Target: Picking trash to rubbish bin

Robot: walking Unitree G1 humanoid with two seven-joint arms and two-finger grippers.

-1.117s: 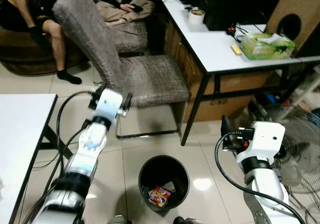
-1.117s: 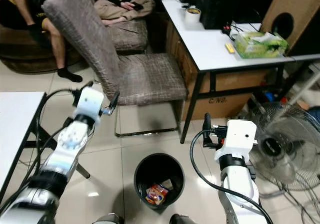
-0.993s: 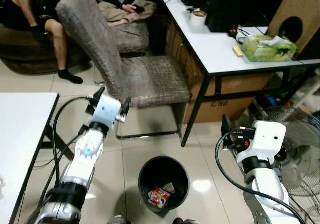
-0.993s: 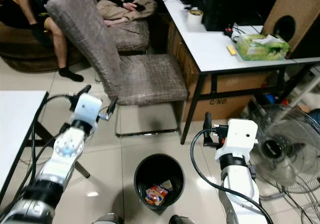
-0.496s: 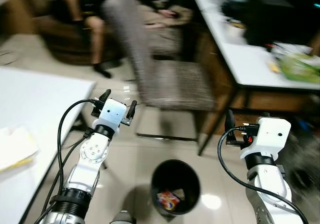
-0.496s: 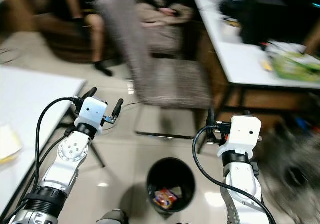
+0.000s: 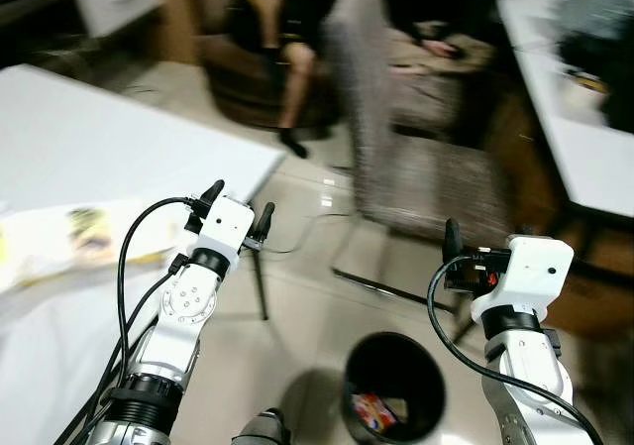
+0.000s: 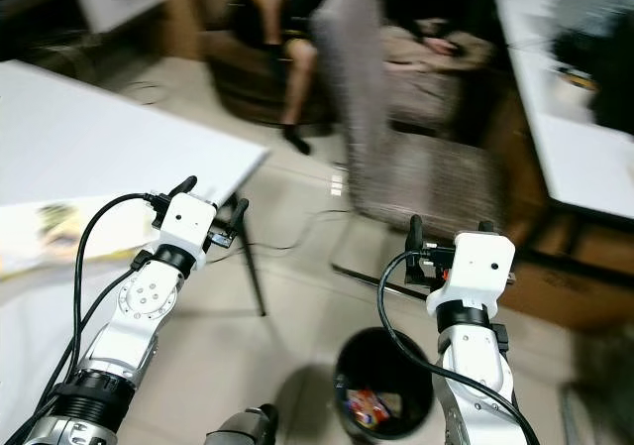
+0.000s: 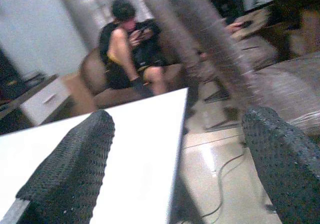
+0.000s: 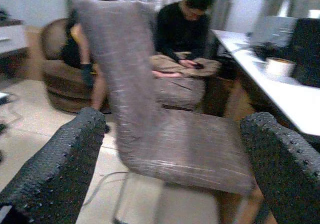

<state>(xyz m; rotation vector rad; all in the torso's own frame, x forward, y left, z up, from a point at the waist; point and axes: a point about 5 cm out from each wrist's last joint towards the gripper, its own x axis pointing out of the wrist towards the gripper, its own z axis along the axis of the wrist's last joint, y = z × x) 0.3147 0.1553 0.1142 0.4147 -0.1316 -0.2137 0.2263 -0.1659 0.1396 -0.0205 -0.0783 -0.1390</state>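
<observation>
Black rubbish bin (image 7: 394, 382) holds trash (image 7: 374, 411); both grippers gape empty.

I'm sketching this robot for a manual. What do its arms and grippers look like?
Both arms are jointed silver tubes ending in white boxy wrist housings, with looping black cables. The left gripper and right gripper each have two long black fingers with a knobbly, textured surface.

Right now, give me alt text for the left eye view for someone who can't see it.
Both open grippers, left gripper and right gripper, are raised on either side of a black bin holding trash. A white table stands left, a grey chair ahead.
</observation>
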